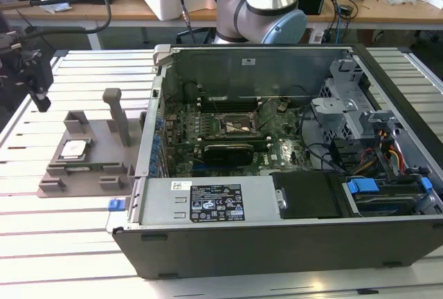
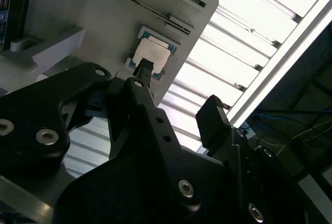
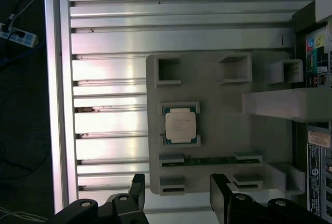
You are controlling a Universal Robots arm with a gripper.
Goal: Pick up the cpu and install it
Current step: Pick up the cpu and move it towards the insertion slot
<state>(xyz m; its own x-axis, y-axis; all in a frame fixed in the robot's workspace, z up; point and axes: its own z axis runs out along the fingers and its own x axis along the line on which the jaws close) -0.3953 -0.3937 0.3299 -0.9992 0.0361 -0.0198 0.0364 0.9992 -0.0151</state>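
Note:
The cpu (image 1: 73, 149) is a small silver square with a green rim, lying flat in a recess of the grey holder block (image 1: 97, 136) at the exterior view's left. My gripper (image 1: 41, 97) hangs above the table to the left of the holder, apart from the chip. In the first wrist view the cpu (image 3: 180, 125) lies beyond the open gripper (image 3: 179, 190), nothing between the fingers. In the second wrist view the cpu (image 2: 151, 54) shows past one fingertip (image 2: 143, 70); the gripper (image 2: 176, 94) stands open there too.
An open computer case (image 1: 277, 243) fills the middle and right of the slatted metal table (image 1: 62, 257), its motherboard socket (image 1: 235, 126) uncovered. The holder has an upright post (image 1: 118, 115). A memory stick (image 3: 210, 160) lies in a holder slot.

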